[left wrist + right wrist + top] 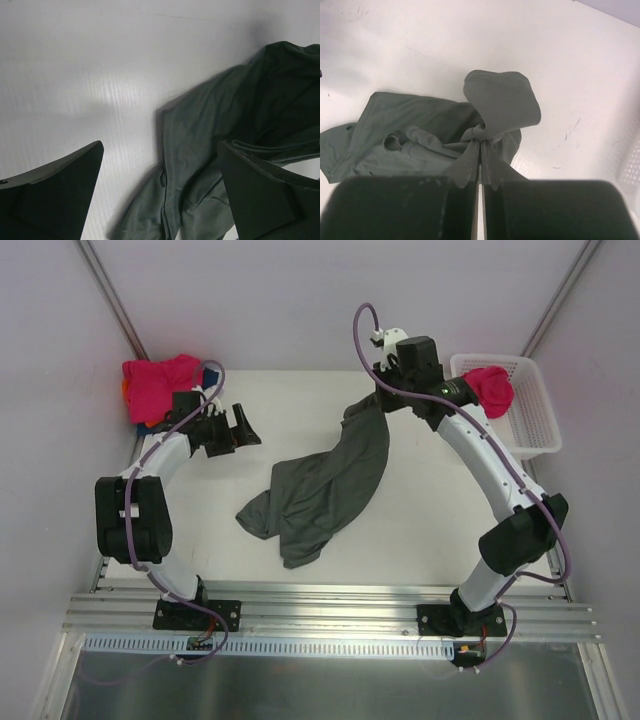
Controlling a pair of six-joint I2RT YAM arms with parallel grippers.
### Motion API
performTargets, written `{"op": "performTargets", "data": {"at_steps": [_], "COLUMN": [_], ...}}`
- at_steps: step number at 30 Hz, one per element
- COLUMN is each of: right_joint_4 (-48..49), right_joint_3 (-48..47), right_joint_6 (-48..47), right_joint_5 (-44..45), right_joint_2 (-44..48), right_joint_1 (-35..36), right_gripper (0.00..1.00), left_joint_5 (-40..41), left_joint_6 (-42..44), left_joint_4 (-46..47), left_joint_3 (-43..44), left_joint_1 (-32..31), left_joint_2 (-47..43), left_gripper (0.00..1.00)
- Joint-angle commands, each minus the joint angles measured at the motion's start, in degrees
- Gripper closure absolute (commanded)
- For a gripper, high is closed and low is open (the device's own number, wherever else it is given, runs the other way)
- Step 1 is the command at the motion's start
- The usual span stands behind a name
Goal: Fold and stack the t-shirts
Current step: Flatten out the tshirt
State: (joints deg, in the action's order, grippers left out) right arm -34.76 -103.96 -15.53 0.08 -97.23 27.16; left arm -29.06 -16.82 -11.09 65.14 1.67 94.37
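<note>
Grey t-shirt (330,480) runs near-left to far-right.

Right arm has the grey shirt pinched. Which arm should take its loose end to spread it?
Left. The left gripper is open and empty, with the grey shirt lying ahead of it. The right gripper is shut on the shirt's far end and would probably have to let go first.
</note>
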Motion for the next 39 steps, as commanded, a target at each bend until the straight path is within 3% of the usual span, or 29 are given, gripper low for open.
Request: {"op": "performTargets", "data": {"at_steps": [1, 12, 15, 21, 24, 26, 37, 39], "right_joint_4": [0.3, -0.8, -0.7, -0.7, -0.6, -0.7, -1.0, -0.9], "right_joint_3": [2.9, 4.8, 5.5, 6.1, 6.1, 5.9, 5.4, 5.4], "right_joint_6": [-1.6, -1.3, -1.1, -0.9, -0.9, -0.8, -0.6, -0.6], "right_joint_5": [1.5, 0.6, 0.5, 0.6, 0.7, 0.9, 0.9, 1.0], "right_joint_2": [3.1, 4.4, 4.7, 5.0, 5.0, 4.9, 4.7, 4.6], "right_joint_1": [-1.1, -1.3, -1.3, -1.3, -1.4, -1.6, -2.0, -2.0], "right_gripper": [0.99, 1.00, 1.00, 0.99, 0.99, 0.99, 1.00, 0.99], "left_joint_5": [-0.8, -4.1, -5.4, -7.0, -8.2, -9.2, -11.5, -11.5], "left_joint_6": [2.4, 2.3, 2.6, 0.6, -1.5, -2.9, -6.7, -7.1], "left_joint_4": [-1.9, -2.3, -2.4, -2.3, -1.8, -1.5, -0.2, 0.0], "left_joint_3": [3.5, 11.7, 13.2, 12.6, 11.6, 11.6, 10.5, 10.7], "left_joint_1": [-1.5, -5.4, -5.7, -6.4, -6.6, -6.7, -7.9, -8.2], "left_joint_2": [1.3, 13.0, 15.6, 17.3, 17.6, 18.5, 21.0, 21.7], "left_gripper": [0.01, 0.01, 0.16, 0.31, 0.31, 0.39, 0.39, 0.46]}}
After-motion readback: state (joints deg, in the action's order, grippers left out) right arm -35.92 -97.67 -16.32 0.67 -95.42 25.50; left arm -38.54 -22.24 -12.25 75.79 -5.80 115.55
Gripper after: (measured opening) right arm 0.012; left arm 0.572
